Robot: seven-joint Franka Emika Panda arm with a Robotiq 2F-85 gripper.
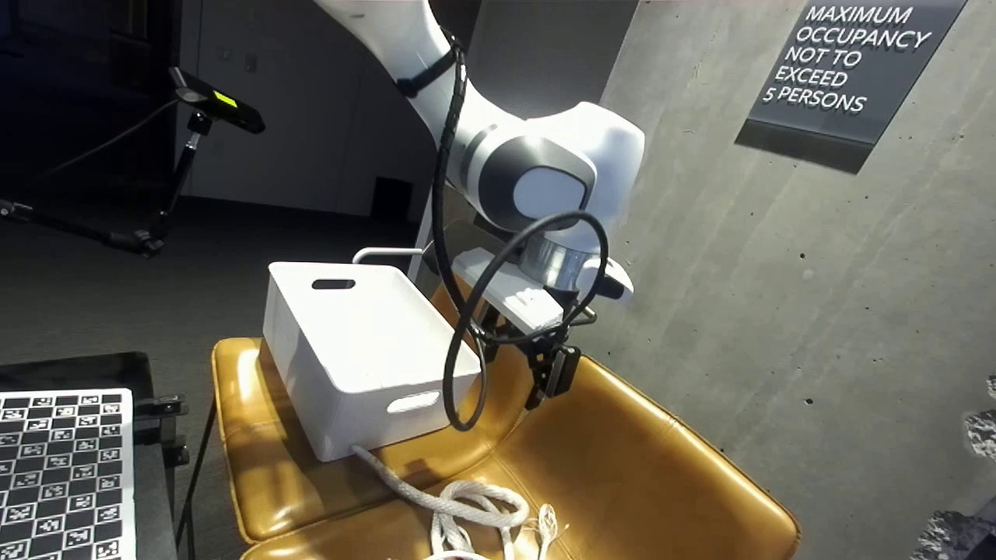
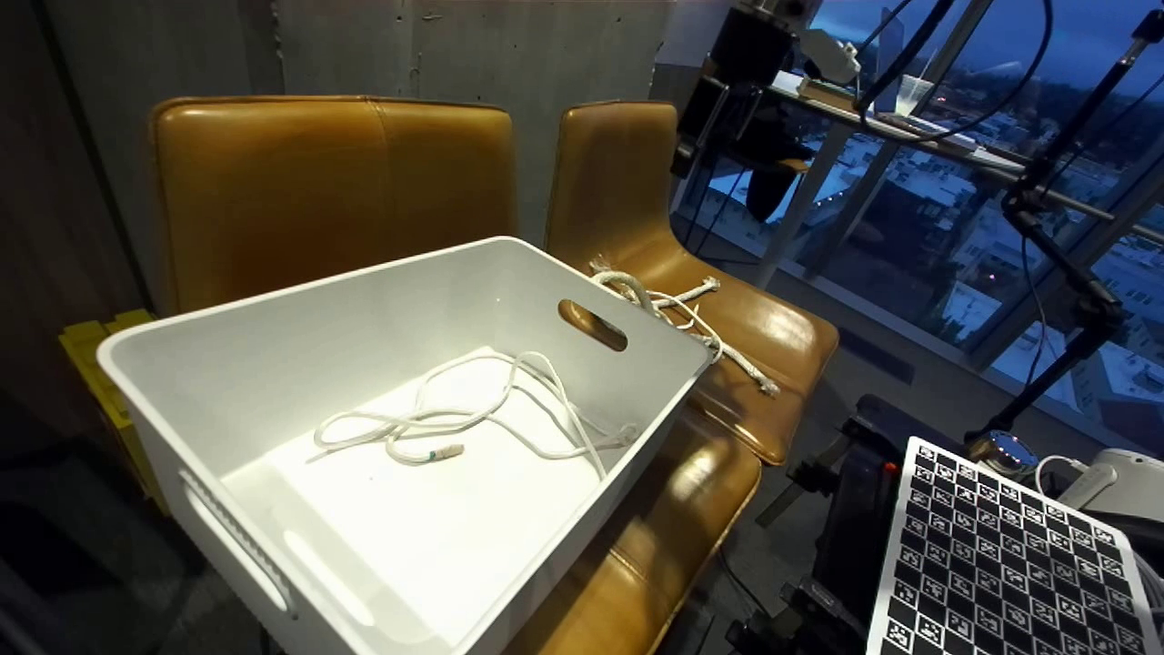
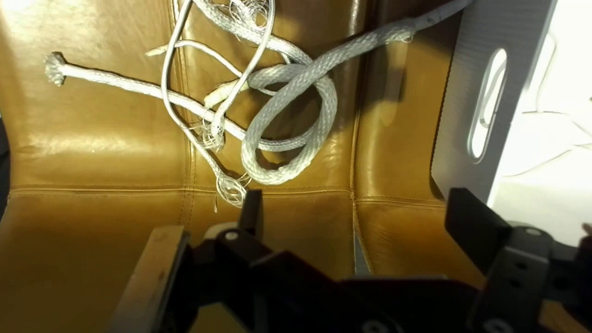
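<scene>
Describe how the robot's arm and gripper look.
The arm is white and rounded, with a dark grey ring around a pale disc, a black strap and looping black cables. The gripper is mostly black, with blocky fingers and light round pins.

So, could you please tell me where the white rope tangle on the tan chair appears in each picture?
In an exterior view: rope tangle at bottom centre, cut by the lower edge.
In an exterior view: rope tangle right of centre, partly behind the white bin.
Wrist view: rope tangle, upper left to centre.
Shared landmark: the white bin, in all three views.
</scene>
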